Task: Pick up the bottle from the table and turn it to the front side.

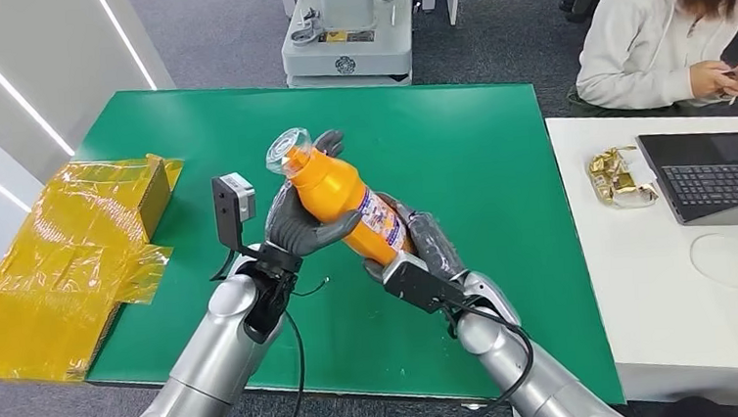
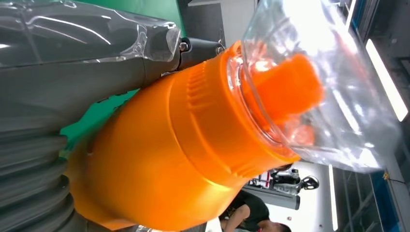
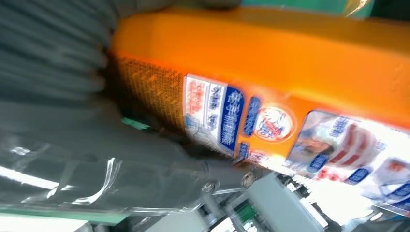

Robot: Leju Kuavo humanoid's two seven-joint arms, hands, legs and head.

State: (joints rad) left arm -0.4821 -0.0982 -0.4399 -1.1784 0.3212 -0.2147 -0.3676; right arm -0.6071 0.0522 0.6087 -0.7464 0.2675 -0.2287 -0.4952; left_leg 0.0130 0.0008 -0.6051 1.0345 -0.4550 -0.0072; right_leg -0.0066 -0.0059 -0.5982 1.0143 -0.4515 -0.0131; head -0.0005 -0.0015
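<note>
Bottle (image 1: 340,199) tilted above green table (image 1: 480,161), gripped by left robot hand (image 1: 299,223) and right robot hand (image 1: 424,244).

Green table (image 1: 478,142), white desk (image 1: 664,276), grey floor (image 1: 225,32)

One bottle (image 1: 340,196), one laptop (image 1: 721,176), one person (image 1: 662,31), two tables (image 1: 499,160).

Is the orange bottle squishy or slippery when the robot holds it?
Probably stiff: the bottle keeps its shape between the left hand and right hand. Its smooth, shiny plastic could be a bit slippery. The clear cap looks thinner, maybe easier to crack.
</note>
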